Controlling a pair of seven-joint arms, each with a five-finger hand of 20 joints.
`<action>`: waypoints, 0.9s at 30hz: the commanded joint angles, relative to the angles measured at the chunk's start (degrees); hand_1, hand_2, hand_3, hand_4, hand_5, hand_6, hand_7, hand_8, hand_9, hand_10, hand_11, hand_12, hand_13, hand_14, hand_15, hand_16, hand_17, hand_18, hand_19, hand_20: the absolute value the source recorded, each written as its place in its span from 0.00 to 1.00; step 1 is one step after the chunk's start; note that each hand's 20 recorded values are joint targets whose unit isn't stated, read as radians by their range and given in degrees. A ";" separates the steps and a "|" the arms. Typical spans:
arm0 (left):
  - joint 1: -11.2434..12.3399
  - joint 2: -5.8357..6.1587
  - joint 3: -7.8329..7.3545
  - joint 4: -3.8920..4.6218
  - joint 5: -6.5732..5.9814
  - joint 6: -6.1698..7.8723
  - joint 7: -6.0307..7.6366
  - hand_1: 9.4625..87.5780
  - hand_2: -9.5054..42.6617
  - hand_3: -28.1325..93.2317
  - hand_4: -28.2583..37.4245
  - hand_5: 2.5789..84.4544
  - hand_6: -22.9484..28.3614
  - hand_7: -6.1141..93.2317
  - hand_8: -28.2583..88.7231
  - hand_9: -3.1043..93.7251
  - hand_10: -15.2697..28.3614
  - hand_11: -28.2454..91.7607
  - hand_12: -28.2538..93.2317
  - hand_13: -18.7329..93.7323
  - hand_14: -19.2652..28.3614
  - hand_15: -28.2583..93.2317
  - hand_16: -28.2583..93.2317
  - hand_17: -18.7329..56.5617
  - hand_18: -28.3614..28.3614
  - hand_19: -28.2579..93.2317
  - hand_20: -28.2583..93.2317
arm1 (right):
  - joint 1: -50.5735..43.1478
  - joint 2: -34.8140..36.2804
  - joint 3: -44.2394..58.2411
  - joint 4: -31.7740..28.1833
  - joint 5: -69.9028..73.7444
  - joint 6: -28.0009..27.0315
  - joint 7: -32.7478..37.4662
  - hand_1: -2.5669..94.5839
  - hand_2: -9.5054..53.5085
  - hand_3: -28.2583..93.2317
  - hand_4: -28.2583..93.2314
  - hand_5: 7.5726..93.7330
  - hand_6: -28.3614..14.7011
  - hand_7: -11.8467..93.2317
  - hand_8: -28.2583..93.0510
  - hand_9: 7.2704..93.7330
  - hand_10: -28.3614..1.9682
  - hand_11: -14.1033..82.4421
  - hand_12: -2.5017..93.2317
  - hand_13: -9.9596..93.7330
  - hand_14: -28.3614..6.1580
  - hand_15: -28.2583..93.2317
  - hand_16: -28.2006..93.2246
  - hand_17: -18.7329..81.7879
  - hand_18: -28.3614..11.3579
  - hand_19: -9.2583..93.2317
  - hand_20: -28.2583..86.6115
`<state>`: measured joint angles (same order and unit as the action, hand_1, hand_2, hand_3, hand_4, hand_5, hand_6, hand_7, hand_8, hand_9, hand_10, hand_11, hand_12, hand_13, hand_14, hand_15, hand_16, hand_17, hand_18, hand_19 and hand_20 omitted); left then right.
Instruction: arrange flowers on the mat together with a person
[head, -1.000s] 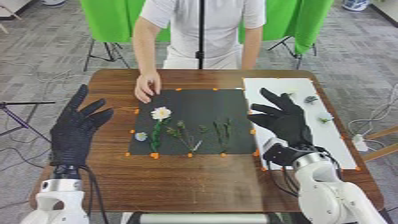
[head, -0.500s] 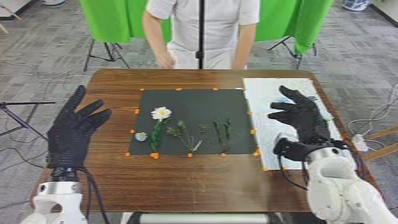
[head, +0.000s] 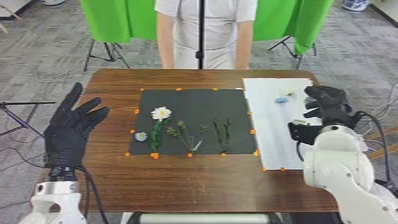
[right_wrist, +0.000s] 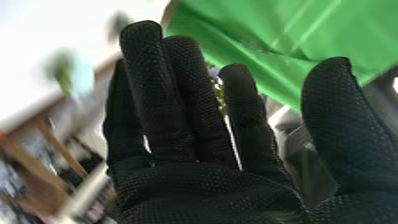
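My right hand (head: 329, 104) is over the right edge of the white mat (head: 277, 142), its fingers fairly straight. In the right wrist view the same hand (right_wrist: 204, 187) is open, with nothing held. Two small blooms, one light blue (head: 282, 99) and one whitish (head: 289, 93), lie on that mat left of it. On the dark mat (head: 200, 107) are a white flower (head: 161, 113) with a green stem, a pale blue bloom (head: 140, 136), branching sprigs (head: 185, 134) and thin green stems (head: 222, 135). My left hand (head: 69, 127), open, is left of the dark mat.
The brown table (head: 200, 185) extends around both mats, with orange tape bits at the mats' edges. A person in white (head: 206, 37) stands at the far side, arms lowered. A black pole rises before them, and green cloth (head: 107, 20) hangs behind.
My right hand has moved right from the gap between the mats to the white mat's far right side. The person's hand has withdrawn from the dark mat. The left hand has barely shifted.
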<state>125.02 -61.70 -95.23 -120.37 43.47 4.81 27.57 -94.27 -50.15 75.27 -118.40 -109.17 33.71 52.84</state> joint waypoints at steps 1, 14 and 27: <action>1.66 0.90 0.42 -0.62 -1.32 1.84 1.42 0.16 0.34 0.84 0.02 0.33 0.53 0.17 0.17 0.41 0.76 0.42 0.32 0.45 0.93 0.62 0.17 0.28 1.00 0.87 0.03 | 8.81 2.07 -4.12 4.45 -17.52 -13.83 17.66 0.33 0.24 0.82 0.05 0.46 0.59 0.24 0.13 0.68 0.28 0.39 0.18 0.71 0.31 0.69 0.31 0.36 0.05 0.73 0.38; 2.02 2.36 0.96 -0.91 -2.66 2.50 3.24 0.16 0.34 0.84 0.02 0.33 0.53 0.17 0.17 0.41 0.76 0.42 0.32 0.45 0.93 0.62 0.17 0.28 1.00 0.87 0.03 | 18.97 1.98 -10.47 16.67 -9.79 -30.37 21.92 0.36 0.16 0.77 0.07 0.44 0.51 0.21 0.15 0.66 0.08 0.35 0.17 0.70 0.14 0.69 0.31 0.41 0.00 0.80 0.28; 0.96 2.63 1.54 -1.03 -2.96 2.43 3.04 0.16 0.34 0.84 0.02 0.33 0.53 0.17 0.16 0.41 0.77 0.42 0.32 0.45 0.93 0.62 0.17 0.28 1.00 0.87 0.03 | 24.79 1.77 -17.04 27.30 -5.92 -35.89 21.12 0.40 0.10 0.78 0.06 0.43 0.54 0.21 0.15 0.63 0.06 0.30 0.16 0.69 0.16 0.68 0.29 0.41 0.00 0.80 0.23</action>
<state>126.18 -59.00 -94.02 -121.23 40.87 7.01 30.85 -70.66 -48.68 59.03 -93.04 -116.80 -0.81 74.43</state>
